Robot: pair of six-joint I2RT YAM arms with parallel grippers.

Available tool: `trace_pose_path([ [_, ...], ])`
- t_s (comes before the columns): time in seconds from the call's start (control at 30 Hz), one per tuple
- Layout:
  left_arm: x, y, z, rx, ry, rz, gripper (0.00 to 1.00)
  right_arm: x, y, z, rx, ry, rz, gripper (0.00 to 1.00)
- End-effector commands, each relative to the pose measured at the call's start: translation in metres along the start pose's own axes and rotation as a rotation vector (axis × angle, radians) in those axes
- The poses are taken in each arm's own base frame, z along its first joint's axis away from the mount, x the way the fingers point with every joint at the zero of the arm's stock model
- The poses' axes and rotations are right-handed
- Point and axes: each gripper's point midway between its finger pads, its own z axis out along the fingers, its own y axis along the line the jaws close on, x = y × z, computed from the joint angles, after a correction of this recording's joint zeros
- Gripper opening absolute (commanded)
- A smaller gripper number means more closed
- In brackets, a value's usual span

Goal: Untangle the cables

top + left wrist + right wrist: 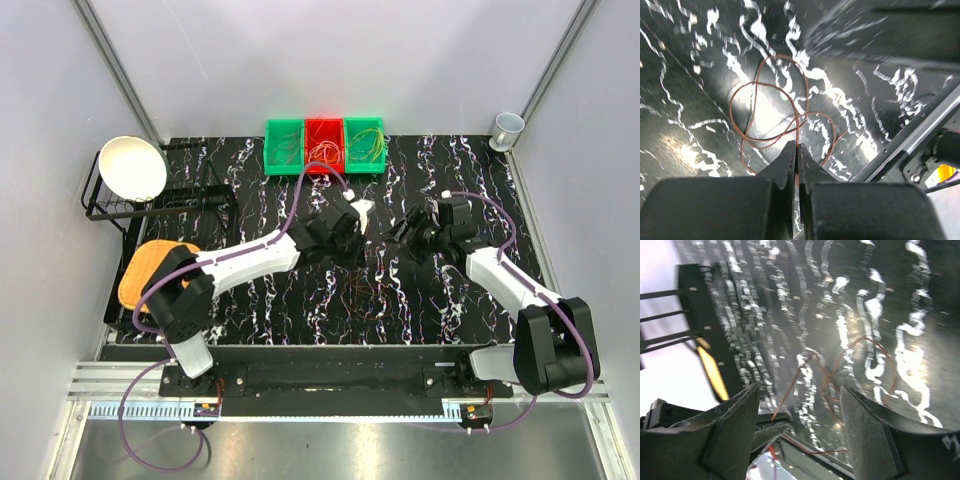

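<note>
We see a black marbled table [450,300] with the red bin [323,121] at its far edge, and we place everything from that bin. Two green bins [284,122] sit just beside it, one on each side, and all three hold thin cable loops [323,152]. The left arm [250,262] and right arm [500,275] both stop short of the red bin, on its near side. The right gripper [799,390] has its jaws spread wide with nothing between them. The left gripper [797,146] is pinched tight on an orange cable [756,85]. Its loops fan out beyond the fingertips, and we cannot tell whether they rest on the table.
</note>
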Motion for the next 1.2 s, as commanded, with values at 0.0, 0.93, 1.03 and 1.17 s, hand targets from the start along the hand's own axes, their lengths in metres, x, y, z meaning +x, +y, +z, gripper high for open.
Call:
trace_pose_path([
  [0.0, 0.009, -0.002, 0.011, 0.041, 0.002, -0.028, 0.0, 0.006, -0.036, 0.005, 0.124, 0.004, -0.054, 0.7],
  [0.93, 0.06, 0.034, 0.045, -0.044, 0.11, -0.042, 0.0, 0.068, -0.079, 0.048, 0.132, 0.207, -0.181, 0.67],
  [1.03, 0.055, 0.026, 0.038, -0.021, 0.1, -0.014, 0.08, 0.063, -0.079, 0.04, 0.159, 0.183, -0.195, 0.67],
  [1.17, 0.053, 0.021, 0.03, -0.067, 0.093, 0.04, 0.38, 0.049, -0.067, 0.033, 0.169, 0.133, -0.218, 0.67],
])
